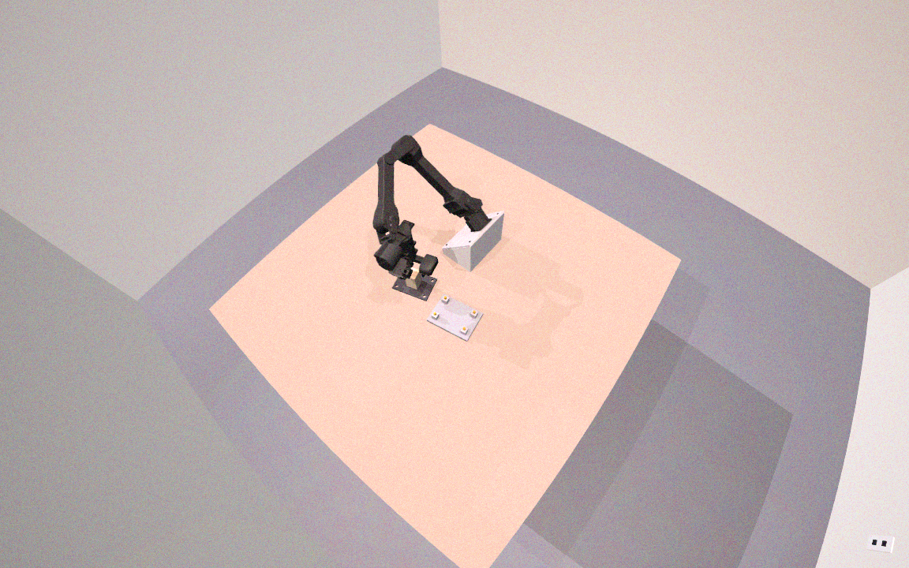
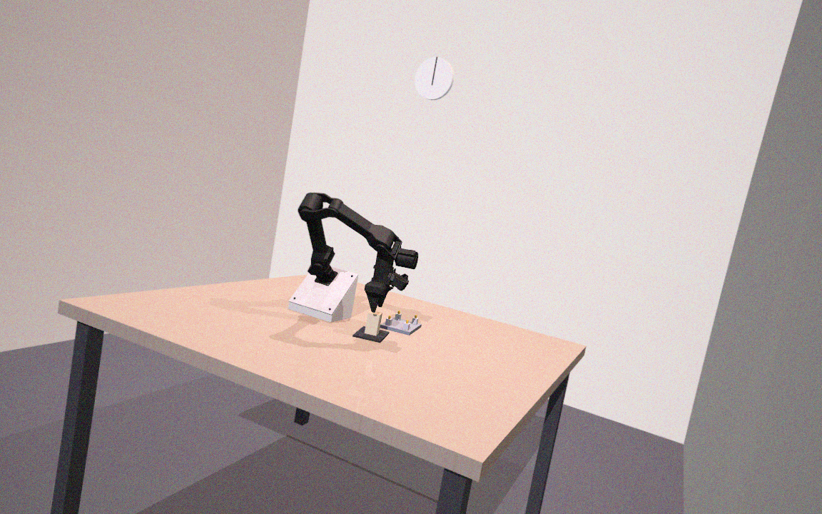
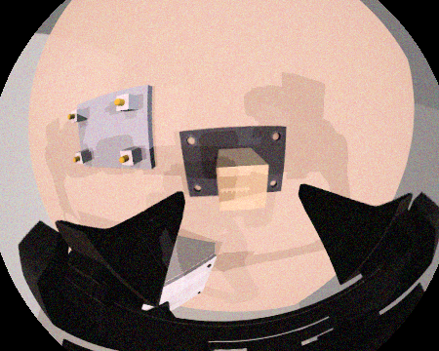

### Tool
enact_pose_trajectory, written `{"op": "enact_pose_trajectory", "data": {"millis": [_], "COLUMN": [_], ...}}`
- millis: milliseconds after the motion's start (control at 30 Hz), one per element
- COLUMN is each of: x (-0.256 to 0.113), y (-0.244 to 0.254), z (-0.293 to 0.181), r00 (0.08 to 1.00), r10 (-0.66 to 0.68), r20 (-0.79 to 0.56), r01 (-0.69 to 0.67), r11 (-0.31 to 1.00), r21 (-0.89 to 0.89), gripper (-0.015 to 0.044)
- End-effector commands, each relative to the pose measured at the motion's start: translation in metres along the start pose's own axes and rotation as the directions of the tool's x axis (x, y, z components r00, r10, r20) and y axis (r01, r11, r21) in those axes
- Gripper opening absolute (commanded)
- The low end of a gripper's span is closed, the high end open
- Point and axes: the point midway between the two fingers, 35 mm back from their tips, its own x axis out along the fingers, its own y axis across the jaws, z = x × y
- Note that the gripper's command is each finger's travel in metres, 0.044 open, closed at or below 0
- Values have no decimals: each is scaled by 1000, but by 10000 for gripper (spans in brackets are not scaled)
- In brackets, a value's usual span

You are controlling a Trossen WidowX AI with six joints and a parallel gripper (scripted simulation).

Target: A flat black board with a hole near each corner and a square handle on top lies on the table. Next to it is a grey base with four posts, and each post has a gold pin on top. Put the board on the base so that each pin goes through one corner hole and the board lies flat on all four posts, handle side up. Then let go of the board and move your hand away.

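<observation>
At the near side of the group, the black board (image 1: 427, 292) (image 2: 357, 334) (image 3: 199, 158) lay flat on the tabletop (image 1: 401, 395) (image 2: 401, 383) (image 3: 219, 58), pale square handle (image 1: 413, 278) (image 2: 373, 324) (image 3: 243, 187) up! Spread fingers (image 1: 428, 264) (image 2: 374, 301) hovered above that handle, nothing between them. Beyond, to the right, sat the grey base (image 1: 454, 319) (image 2: 407, 330) (image 3: 114, 124), four gold pins bare. The white wedge mount (image 1: 488, 243) (image 2: 321, 297) (image 3: 190, 288) stood left, a clock (image 2: 433, 78) far behind.
</observation>
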Motion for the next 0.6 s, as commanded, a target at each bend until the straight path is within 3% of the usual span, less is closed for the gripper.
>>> {"op": "enact_pose_trajectory", "data": {"millis": [0, 567], "x": [7, 35], "y": [1, 0], "z": [-1, -1], "r00": [1000, 1000], "r10": [-5, -3], "r20": [-7, -7], "r01": [4, 3], "r11": [1000, 1000], "r21": [-8, -5], "gripper": [440, 440]}}
